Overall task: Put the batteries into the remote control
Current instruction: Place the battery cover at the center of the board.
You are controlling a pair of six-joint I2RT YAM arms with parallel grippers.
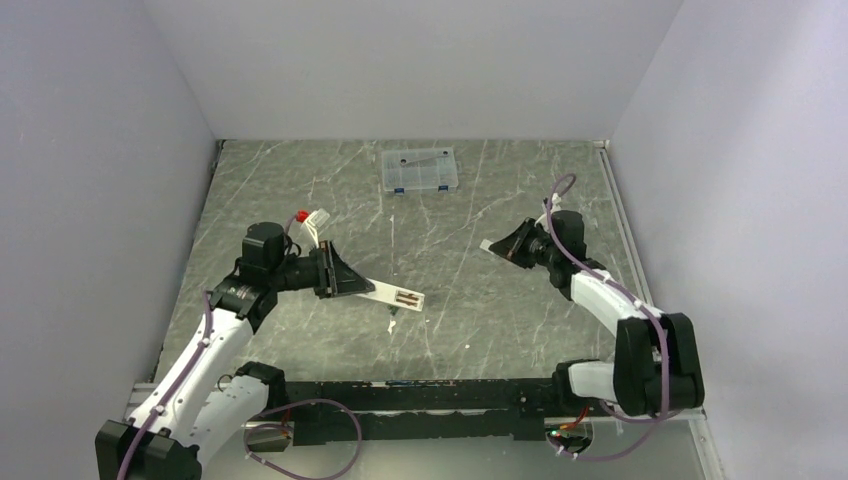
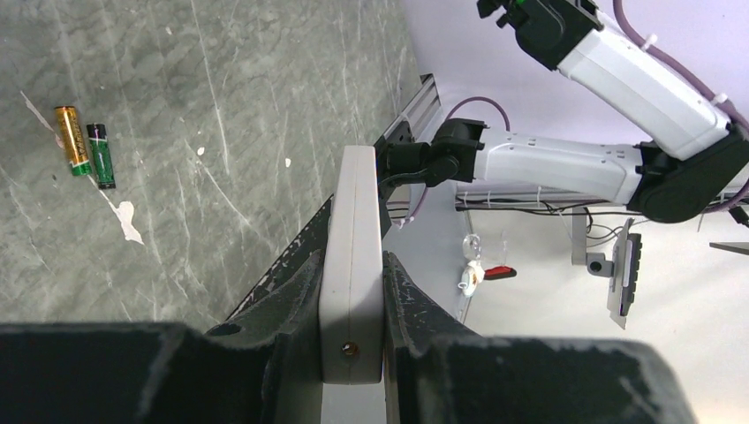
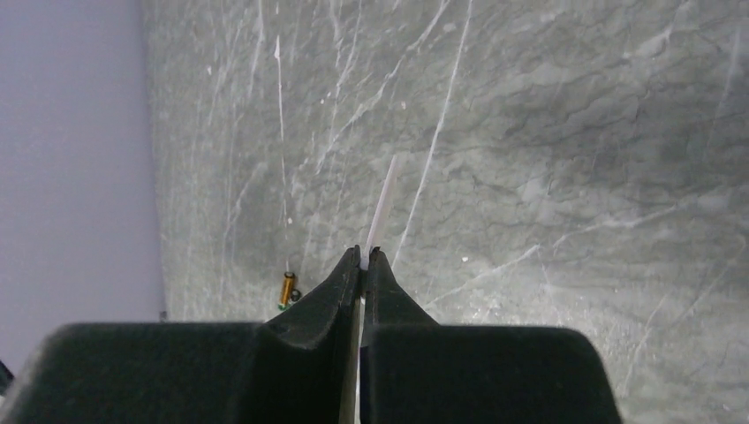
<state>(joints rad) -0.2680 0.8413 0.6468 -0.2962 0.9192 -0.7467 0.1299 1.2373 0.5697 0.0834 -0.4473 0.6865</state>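
My left gripper [image 1: 335, 272] is shut on one end of the white remote control [image 1: 395, 294] and holds it above the table, with the open battery compartment [image 1: 408, 298] at the free end. In the left wrist view the remote [image 2: 353, 230] shows edge-on between the fingers [image 2: 291, 300]. Two batteries [image 2: 87, 148] lie side by side on the table, one copper-orange and one dark green. They also show small in the right wrist view [image 3: 287, 288]. My right gripper [image 1: 510, 247] is shut on the thin white cover piece [image 3: 382, 199], held edge-on above the table.
A clear compartment box with blue latches [image 1: 420, 170] sits at the back centre. A small red and white piece [image 1: 312, 218] is attached to the left arm's wrist. A white scuff [image 2: 128, 221] marks the table beside the batteries. The right arm [image 2: 565, 168] crosses the left wrist view.
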